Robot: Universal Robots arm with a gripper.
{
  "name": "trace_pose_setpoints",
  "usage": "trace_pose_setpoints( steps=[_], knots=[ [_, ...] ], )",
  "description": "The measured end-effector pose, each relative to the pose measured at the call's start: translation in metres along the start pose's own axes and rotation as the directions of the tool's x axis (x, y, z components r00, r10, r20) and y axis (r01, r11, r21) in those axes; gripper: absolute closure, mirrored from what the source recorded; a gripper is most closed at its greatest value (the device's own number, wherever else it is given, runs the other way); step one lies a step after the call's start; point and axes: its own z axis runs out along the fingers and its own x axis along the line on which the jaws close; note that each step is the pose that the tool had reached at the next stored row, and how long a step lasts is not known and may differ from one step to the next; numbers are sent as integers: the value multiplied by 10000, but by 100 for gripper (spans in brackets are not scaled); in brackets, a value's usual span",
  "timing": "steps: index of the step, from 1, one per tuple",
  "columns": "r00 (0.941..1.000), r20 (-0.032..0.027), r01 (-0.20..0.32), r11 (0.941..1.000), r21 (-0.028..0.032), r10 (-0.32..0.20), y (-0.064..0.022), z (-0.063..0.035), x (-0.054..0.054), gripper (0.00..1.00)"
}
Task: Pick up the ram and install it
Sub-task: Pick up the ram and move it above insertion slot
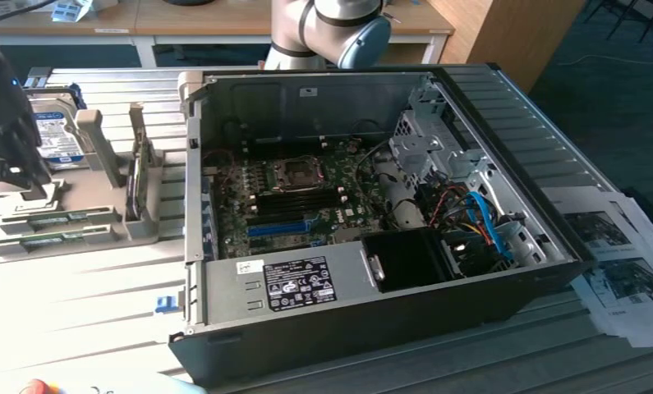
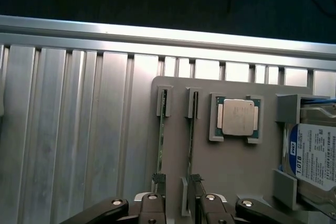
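Two ram sticks, narrow green boards, stand on edge in slots of a grey holder: one ram stick and a second stick beside it. My gripper hovers over their near ends, open, with one finger over the first stick and the other over the second; nothing is held. In the exterior view the gripper hangs at the left above the holder, where the ram sticks lie. The open computer case shows its motherboard with dark memory slots.
A square silver processor sits in the holder next to the sticks, and a hard drive with a blue-white label stands beyond it. Upright grey brackets rise between holder and case. Printed papers lie at the exterior view's right.
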Motion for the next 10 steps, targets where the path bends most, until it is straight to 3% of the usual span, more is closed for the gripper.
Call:
trace_pose_setpoints(
  steps=[10],
  knots=[
    [10000,0,0,10000,0,0,-5,112,3,69]
  ],
)
